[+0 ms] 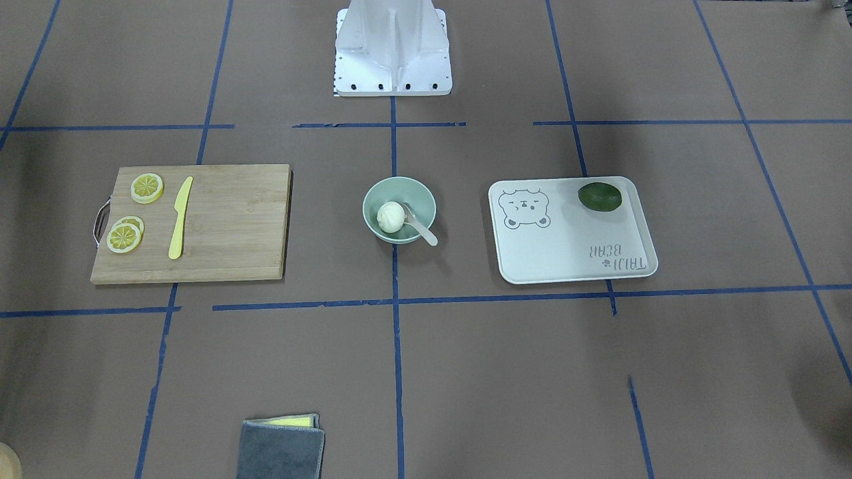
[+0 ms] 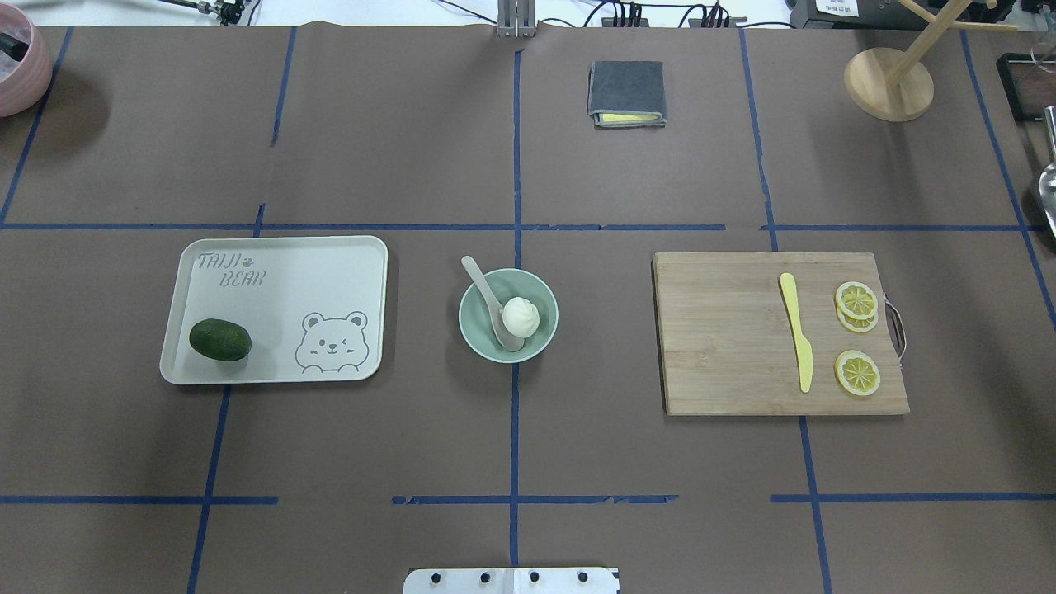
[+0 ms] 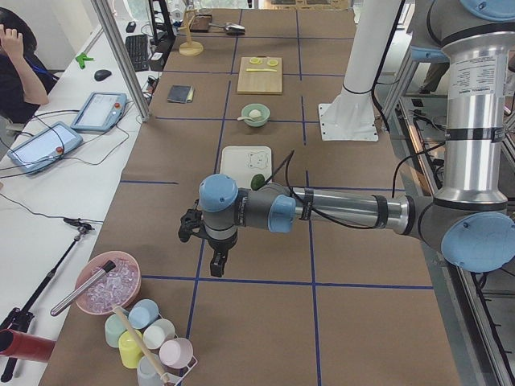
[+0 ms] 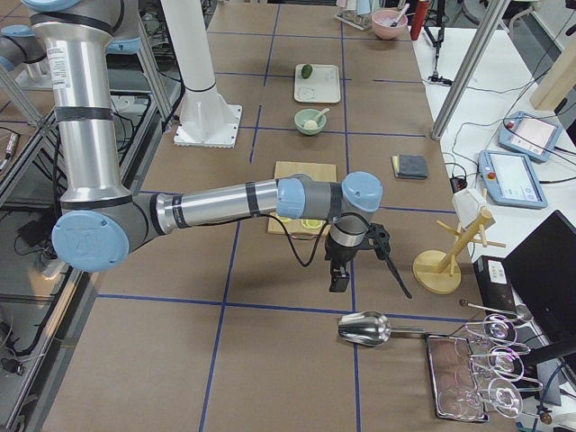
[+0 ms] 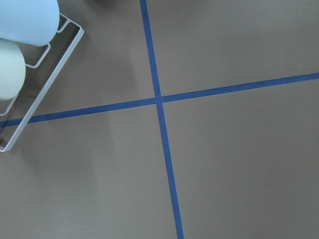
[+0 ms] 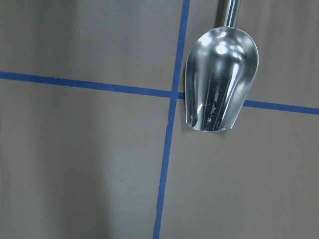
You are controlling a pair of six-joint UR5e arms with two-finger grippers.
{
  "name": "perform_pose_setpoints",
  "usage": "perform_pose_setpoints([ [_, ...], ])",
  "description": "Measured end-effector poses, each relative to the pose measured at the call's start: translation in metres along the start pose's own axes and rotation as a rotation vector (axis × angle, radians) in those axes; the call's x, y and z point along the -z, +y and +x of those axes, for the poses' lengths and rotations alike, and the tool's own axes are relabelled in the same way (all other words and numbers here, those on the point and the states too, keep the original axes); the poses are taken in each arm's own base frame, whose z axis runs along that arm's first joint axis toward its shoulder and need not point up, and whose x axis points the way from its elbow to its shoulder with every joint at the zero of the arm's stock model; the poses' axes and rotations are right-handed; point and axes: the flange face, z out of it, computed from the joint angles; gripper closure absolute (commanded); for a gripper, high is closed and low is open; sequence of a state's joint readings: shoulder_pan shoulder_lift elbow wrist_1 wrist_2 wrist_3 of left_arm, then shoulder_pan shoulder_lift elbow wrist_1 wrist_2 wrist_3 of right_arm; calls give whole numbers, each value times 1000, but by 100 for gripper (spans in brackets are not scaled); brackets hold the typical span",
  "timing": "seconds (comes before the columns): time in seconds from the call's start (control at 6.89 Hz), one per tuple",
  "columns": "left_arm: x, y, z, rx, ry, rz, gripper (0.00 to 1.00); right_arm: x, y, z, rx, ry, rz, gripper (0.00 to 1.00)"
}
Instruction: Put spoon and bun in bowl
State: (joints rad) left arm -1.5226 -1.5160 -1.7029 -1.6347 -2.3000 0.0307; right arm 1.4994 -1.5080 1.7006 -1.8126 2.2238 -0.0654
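Note:
The mint-green bowl (image 2: 477, 332) stands at the table's middle, also in the front view (image 1: 418, 194). The white bun (image 2: 520, 316) sits inside it. The off-white spoon (image 2: 487, 295) lies in the bowl beside the bun, its handle over the rim. My left gripper (image 3: 216, 261) hangs over bare table far off at the left end. My right gripper (image 4: 340, 277) hangs far off at the right end. Both show only in the side views, so I cannot tell if they are open or shut. Neither wrist view shows fingers.
A white bear tray (image 2: 313, 272) with a dark green avocado (image 2: 220, 340) lies left of the bowl. A cutting board (image 2: 726, 330) with a yellow knife (image 2: 797, 332) and lemon slices (image 2: 856, 301) lies right. A metal scoop (image 6: 222, 79) lies below my right wrist.

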Motion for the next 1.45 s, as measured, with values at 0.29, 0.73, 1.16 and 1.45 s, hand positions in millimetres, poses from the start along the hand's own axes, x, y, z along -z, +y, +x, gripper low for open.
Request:
perform_pose_setpoints([
  [0.29,-1,1,-2,3,-4,-3,0,-2,10,10,-25,-22,-1,0],
  [0.73,-3,2,-2,5,0,-7,0,-7,15,11,-35,-50,-7,0],
  [1.16,-2,1,-1,2,1,-3,0,-8,16,11,-35,-50,-9,0],
  [1.45,-1,0,0,1,1,-2,0,-8,16,11,-34,-50,-10,0],
])
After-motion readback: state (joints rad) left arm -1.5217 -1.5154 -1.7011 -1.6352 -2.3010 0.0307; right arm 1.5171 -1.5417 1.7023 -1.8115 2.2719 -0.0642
